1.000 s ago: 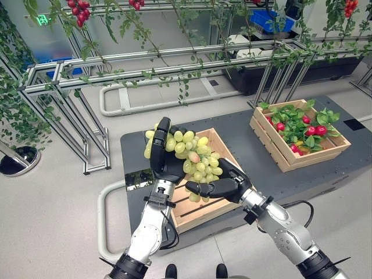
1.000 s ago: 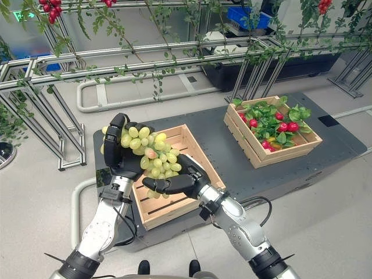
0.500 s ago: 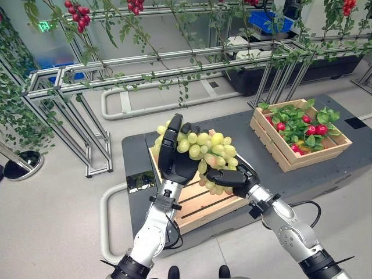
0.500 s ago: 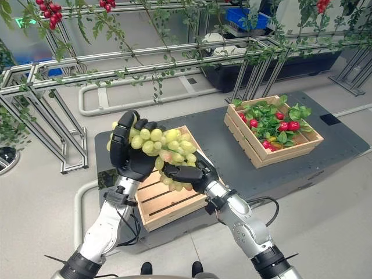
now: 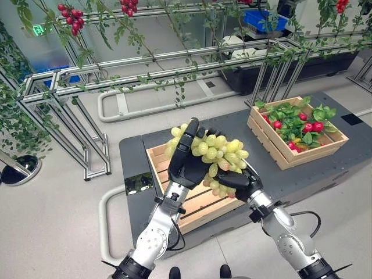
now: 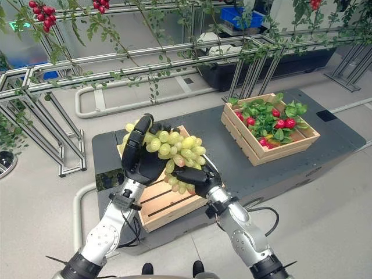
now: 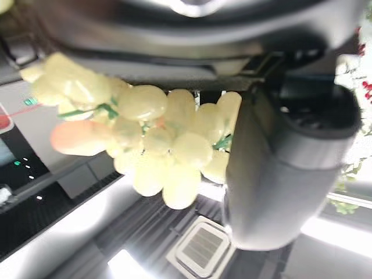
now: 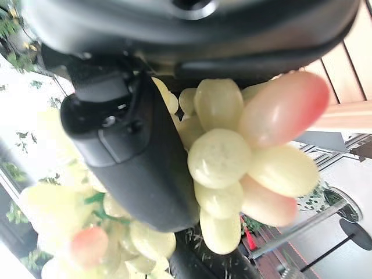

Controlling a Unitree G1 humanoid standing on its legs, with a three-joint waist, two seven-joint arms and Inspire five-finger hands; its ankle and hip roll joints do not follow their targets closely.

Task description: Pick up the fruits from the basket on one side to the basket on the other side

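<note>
The grapes (image 5: 216, 152) were pale green, some blushed pink; the near crate (image 5: 156, 160) was light wood; the table (image 5: 131, 158) dark grey.

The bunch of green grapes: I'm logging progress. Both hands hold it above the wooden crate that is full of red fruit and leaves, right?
Not quite. Both the left hand and right hand do hold the bunch of green grapes, but above the near slatted wooden crate. The wooden crate of red fruit and leaves stands apart on the robot's right, as the left eye view shows.
</note>
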